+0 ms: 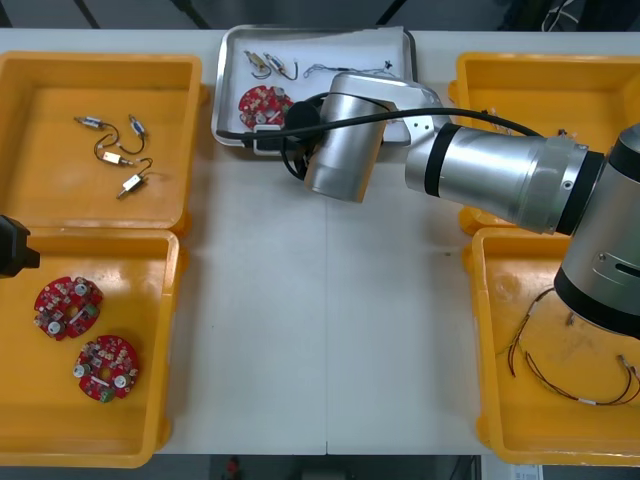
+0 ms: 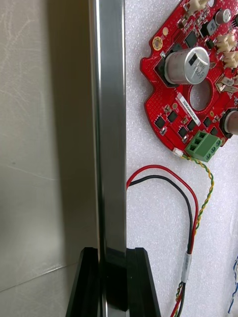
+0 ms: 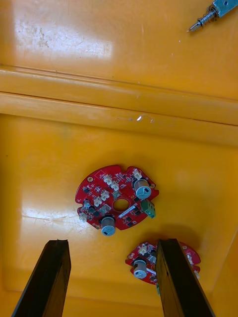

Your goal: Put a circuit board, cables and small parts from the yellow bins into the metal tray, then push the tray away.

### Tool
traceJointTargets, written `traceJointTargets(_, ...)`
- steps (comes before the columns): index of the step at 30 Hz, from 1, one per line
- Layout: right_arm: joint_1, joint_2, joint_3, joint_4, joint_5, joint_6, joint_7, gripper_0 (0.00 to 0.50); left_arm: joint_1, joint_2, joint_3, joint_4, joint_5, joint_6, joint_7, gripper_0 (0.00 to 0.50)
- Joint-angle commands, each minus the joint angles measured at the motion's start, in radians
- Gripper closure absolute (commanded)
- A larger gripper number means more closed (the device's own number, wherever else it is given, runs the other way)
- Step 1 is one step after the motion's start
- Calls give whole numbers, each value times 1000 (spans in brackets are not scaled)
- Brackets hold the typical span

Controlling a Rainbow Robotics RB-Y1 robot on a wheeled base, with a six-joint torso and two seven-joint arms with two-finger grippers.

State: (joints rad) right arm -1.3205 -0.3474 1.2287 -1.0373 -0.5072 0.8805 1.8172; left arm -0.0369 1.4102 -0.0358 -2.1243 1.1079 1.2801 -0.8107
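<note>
The right end effector was clenched on the near rim of the tray, which held a circuit board and lay beyond it, toward the far edge. The left end effector hung released over a bin.

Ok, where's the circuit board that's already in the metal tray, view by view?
Front view: circuit board in the near left corner of the metal tray.
Right wrist view: circuit board just past the tray rim gripped by the right end effector.
Left wrist view: two other boards, in a yellow bin, beyond the open left end effector.
Shared landmark: that tray rim.
</note>
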Motion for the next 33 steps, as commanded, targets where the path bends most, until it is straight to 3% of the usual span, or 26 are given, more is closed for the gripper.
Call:
traceJointTargets(1,-62,21,-34,-1,7,-9,17,500,2,12,34,-17,-10,-8,-10,0)
traceJointTargets(4,-60,19,-35,-1,7,-9,17,500,2,12,34,-17,-10,-8,-10,0)
traceJointTargets(5,-62,21,-34,-1,7,-9,21,471,2,12,34,-17,-10,-8,-10,0)
traceJointTargets(6,-62,19,-35,-1,7,-8,22,374,2,12,34,-17,-10,-8,-10,0)
traceJointTargets(7,-62,19,-34,-1,6,-6,22,329,2,12,34,-17,-10,-8,-10,0)
traceJointTargets(9,-62,19,-35,-1,6,-1,19,156,2,12,34,-17,-10,-8,-10,0)
traceJointTargets(13,-62,21,-41,-1,6,9,19,5,2,12,34,-17,-10,-8,-10,0)
traceJointTargets(16,-60,19,-54,-7,6,26,22,0,2,12,34,-17,-10,-8,-10,0)
traceJointTargets(21,-60,1,-107,-81,-2,147,21,0,2,12,34,-17,-10,-8,-10,0)
traceJointTargets(29,-36,-59,-213,-247,-97,350,8,0,2,12,34,-17,-10,-8,-10,0)
traceJointTargets(33,33,-97,-336,-365,-128,482,-9,0,2,12,34,-17,-10,-8,-10,0)
